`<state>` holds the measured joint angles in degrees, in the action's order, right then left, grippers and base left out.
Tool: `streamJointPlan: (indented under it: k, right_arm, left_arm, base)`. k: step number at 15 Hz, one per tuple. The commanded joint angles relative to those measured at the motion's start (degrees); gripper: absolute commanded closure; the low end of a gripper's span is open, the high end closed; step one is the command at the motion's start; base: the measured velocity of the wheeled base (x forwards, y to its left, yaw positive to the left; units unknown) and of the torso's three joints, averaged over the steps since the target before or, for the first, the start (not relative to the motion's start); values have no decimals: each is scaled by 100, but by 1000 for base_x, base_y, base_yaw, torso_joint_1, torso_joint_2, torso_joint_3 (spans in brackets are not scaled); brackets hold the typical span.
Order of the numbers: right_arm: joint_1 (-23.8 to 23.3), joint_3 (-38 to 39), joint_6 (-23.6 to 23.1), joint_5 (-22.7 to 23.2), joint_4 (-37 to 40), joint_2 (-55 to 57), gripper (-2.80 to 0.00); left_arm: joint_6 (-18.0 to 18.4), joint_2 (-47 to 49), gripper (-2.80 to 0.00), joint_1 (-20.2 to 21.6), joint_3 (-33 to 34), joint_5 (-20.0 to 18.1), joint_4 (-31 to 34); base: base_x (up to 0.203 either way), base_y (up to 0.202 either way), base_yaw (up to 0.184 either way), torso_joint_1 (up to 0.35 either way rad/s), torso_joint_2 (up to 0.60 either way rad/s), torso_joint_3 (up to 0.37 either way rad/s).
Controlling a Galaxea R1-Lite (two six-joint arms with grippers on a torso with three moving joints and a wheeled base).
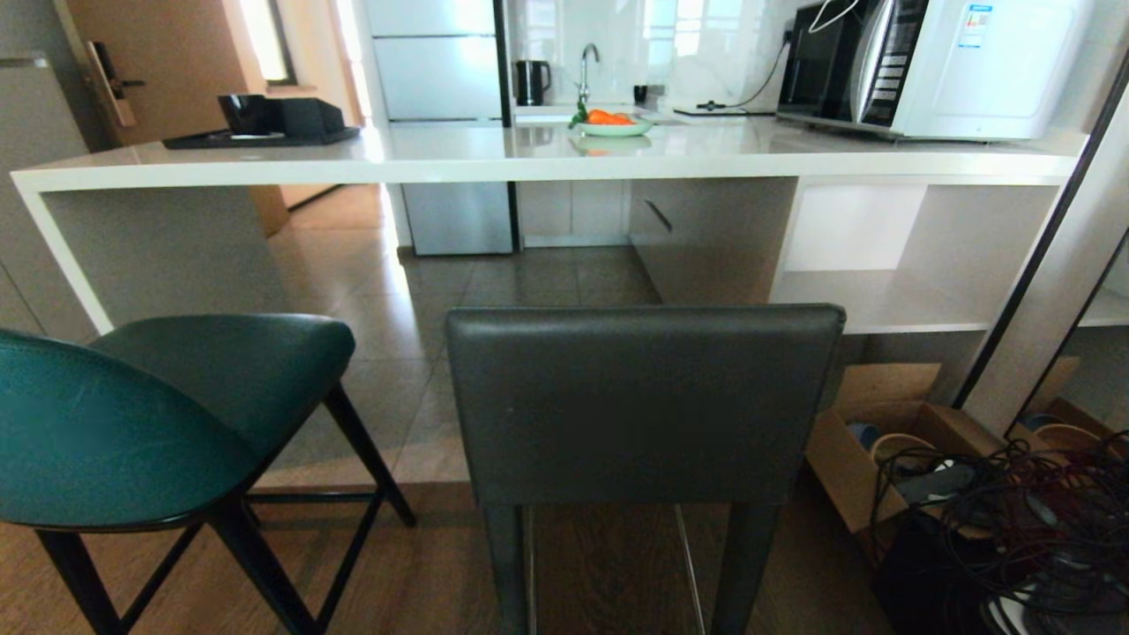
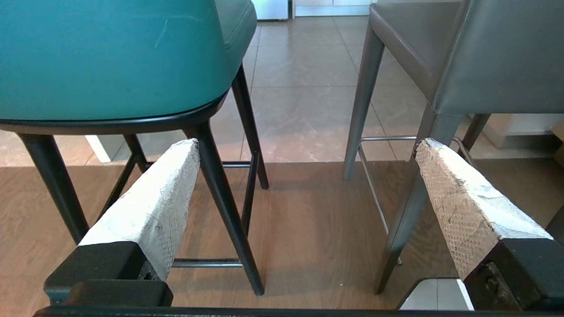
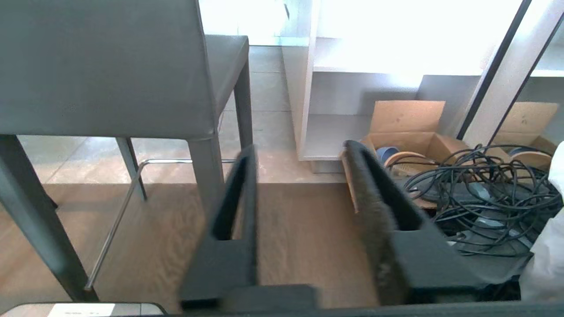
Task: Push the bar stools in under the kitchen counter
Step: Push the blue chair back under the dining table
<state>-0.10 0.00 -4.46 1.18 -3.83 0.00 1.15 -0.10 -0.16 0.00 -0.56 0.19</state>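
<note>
nothing pushed in yet: the teal stool [image 1: 168, 414] and grey stool [image 1: 644, 401] both stand clear of the kitchen counter [image 1: 547, 163]. the left gripper [image 2: 306, 154] and right gripper [image 3: 299, 154] hang spread and empty behind them

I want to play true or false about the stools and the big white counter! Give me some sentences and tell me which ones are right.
1. Both stools are pushed fully under the counter. False: the teal stool and the grey stool both stand out in front of the kitchen counter.
2. A plate of orange fruit sits on the counter. True.
3. The left gripper is squeezing a stool leg. False: its jaws stand wide open with nothing between them.
4. A cardboard box sits on the floor beside the grey stool. True.
5. The microwave is on the floor. False: it stands on the counter.
6. The right gripper holds nothing. True.
</note>
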Motion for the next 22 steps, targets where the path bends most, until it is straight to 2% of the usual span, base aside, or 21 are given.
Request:
streamJointPlan:
  k: [1,4,8,10,22]
  right_arm:
    - [1,167,37,-1,-1,9,0]
    - [1,167,112,-4,-4,9,0]
    - [1,176,-203,74,14,9,0]
    - [1,167,-112,61,14,9,0]
    - [1,176,-169,66,22,9,0]
  left_arm:
    - [0,1,0,7,0,3,7]
    - [0,10,0,16,-6,11,-2]
    - [25,10,0,16,-9,31,24]
    - [177,1,0,0,0,3,33]
    - [105,1,0,-2,0,39,24]
  base:
    - [0,0,0,0,0,0]
    - [0,0,0,0,0,0]
    - [0,0,0,0,0,0]
    - [0,0,0,0,0,0]
    - [0,0,0,0,0,0]
